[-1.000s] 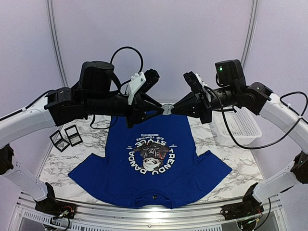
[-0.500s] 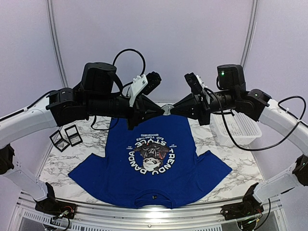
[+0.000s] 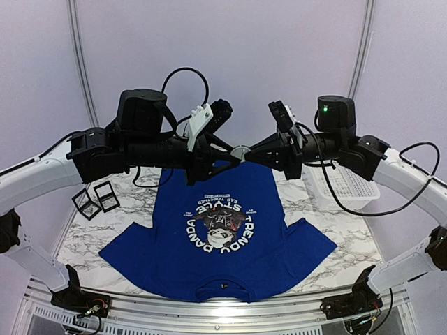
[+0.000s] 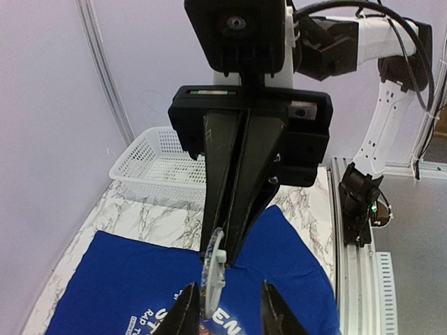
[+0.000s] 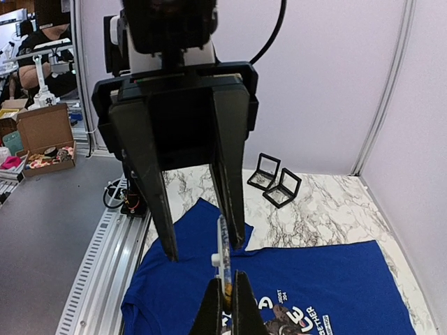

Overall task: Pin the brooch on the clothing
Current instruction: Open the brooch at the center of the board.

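Right gripper [image 5: 225,283] is clenched on the brooch [image 5: 222,246], which is seen edge-on, its face unreadable. Left gripper [image 4: 229,287] is spread around it, above the T-shirt [image 3: 174,258] laid on the table [image 3: 339,225].

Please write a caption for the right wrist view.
Right gripper holds the brooch up to the open left gripper, above the blue T-shirt.

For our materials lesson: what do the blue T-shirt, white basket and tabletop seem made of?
T-shirt: soft matte knit fabric; it lies limp, slightly rippled. Basket: probably moulded plastic; regular open white mesh. Tabletop: marble look, grey veins on white; real stone or printed laminate cannot be told.
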